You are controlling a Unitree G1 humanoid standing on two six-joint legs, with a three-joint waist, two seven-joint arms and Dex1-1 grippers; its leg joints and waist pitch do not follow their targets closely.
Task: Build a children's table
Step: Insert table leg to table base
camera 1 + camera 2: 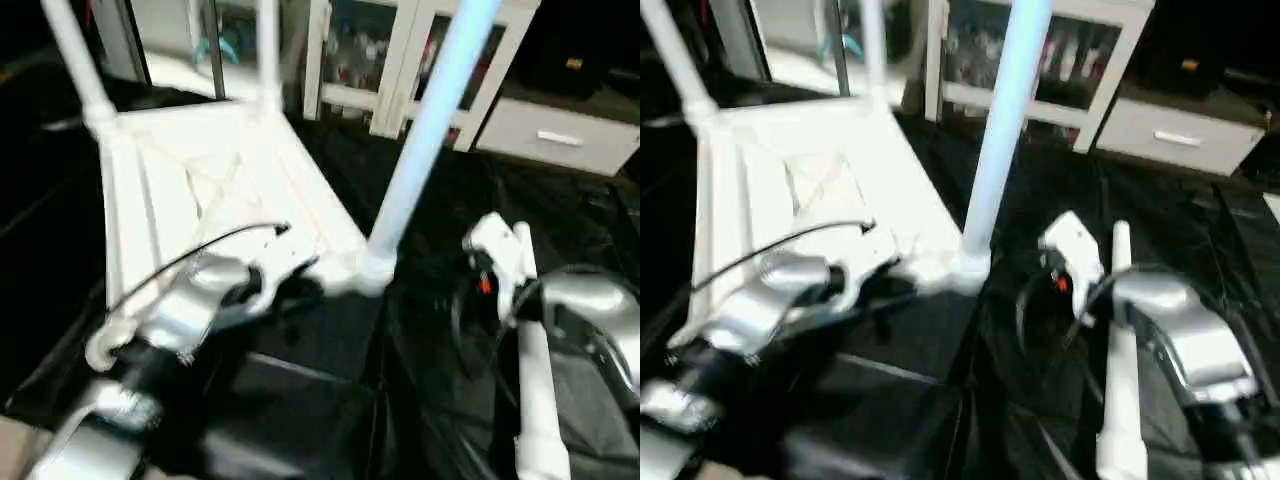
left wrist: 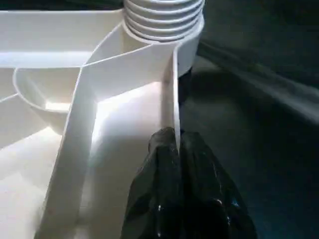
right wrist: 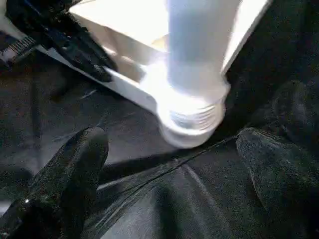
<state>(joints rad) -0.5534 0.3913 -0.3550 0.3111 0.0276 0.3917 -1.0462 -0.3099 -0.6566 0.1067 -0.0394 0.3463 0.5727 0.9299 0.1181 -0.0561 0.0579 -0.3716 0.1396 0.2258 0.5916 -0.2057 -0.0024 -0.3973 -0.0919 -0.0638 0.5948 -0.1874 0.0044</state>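
The children's table top (image 1: 210, 180) lies upside down on the black cover, ribs facing up. Three white legs stand in its corner sockets: far left (image 1: 75, 55), far back (image 1: 267, 50) and the near right one (image 1: 430, 130). The near left socket (image 1: 103, 350) holds nothing. A fourth leg (image 1: 535, 400) lies on the cover beside my right forearm. My left gripper (image 2: 175, 142) is shut on the thin rim wall of the top, just beside the near right socket (image 2: 164, 22). My right gripper (image 3: 174, 164) stands open, its fingers apart on either side below that leg's base (image 3: 192, 117), not touching it.
A white glass-door cabinet (image 1: 400, 60) and a low drawer unit (image 1: 560, 135) stand behind the table. A black cable (image 1: 200, 250) arcs over my left wrist. The black cover (image 1: 330, 400) is wrinkled between my arms.
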